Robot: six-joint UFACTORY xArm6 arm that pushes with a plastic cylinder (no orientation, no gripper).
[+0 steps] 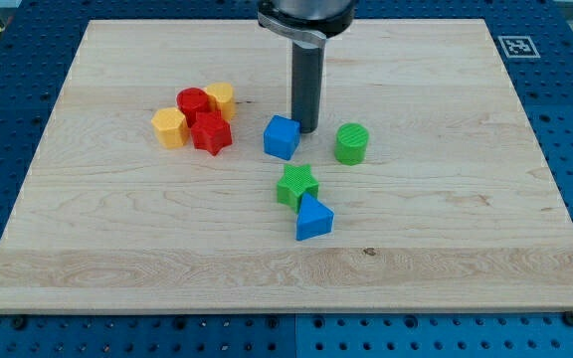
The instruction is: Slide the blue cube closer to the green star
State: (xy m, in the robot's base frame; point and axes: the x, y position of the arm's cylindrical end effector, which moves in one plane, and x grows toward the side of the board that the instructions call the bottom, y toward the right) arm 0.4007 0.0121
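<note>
One blue cube [282, 137] near the board's [446, 229] middle, my tip [307, 131] touching its right side, no fingers to tell about, green star [296, 185] just below.

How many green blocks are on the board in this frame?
2: the green star at the centre, touching the blue triangular block below it; the green cylinder to the view's right. None appear hidden.

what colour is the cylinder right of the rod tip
Green. The cylinder stands at the view's right of my tip, clearest in the camera view.
</note>
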